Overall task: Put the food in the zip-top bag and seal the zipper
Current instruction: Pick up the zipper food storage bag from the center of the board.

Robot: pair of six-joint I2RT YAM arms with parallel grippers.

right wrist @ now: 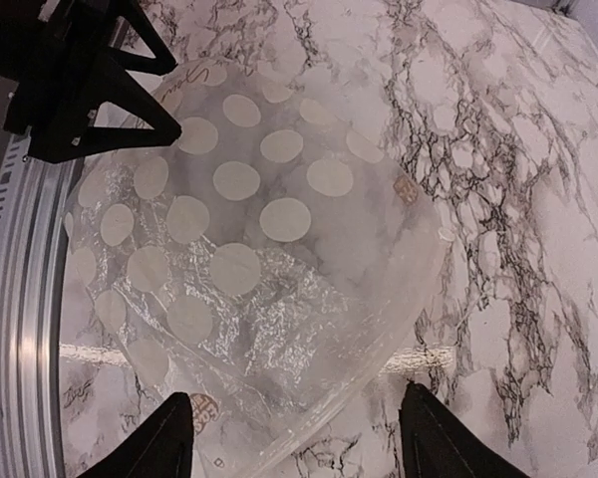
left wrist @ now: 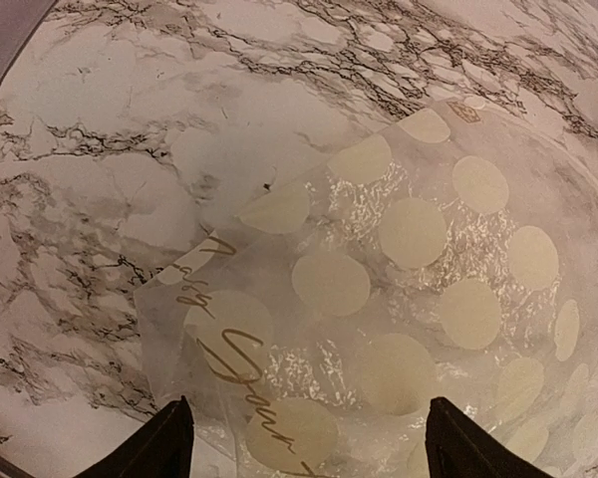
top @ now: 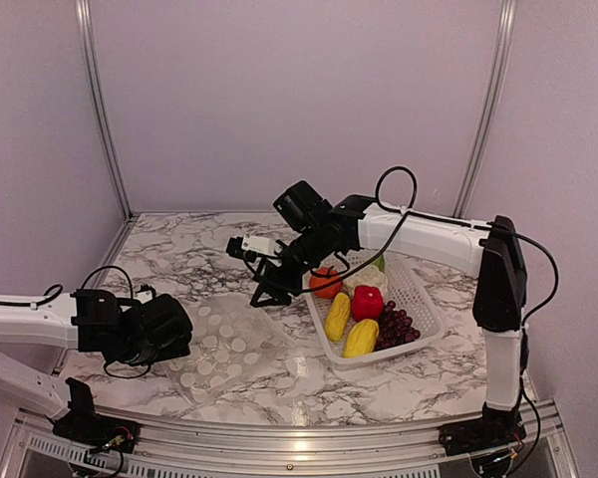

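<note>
The clear zip-top bag (top: 229,344) with white dots lies flat and empty on the marble table. My left gripper (top: 184,334) is open at its left edge, its jaws wide apart over the bag (left wrist: 409,279) in the left wrist view (left wrist: 304,443). My right gripper (top: 269,294) is open above the bag's far right edge (right wrist: 294,438), over the zipper strip (right wrist: 364,378). The food sits in the white basket (top: 424,299): orange pumpkin (top: 325,282), cauliflower (top: 367,277), red piece (top: 367,302), two yellow pieces (top: 337,316), grapes (top: 397,327).
The left gripper's black fingers (right wrist: 90,90) show at the top left of the right wrist view. The table's metal front rail (right wrist: 20,299) runs beside the bag. Walls with metal posts (top: 100,110) close off the back and sides.
</note>
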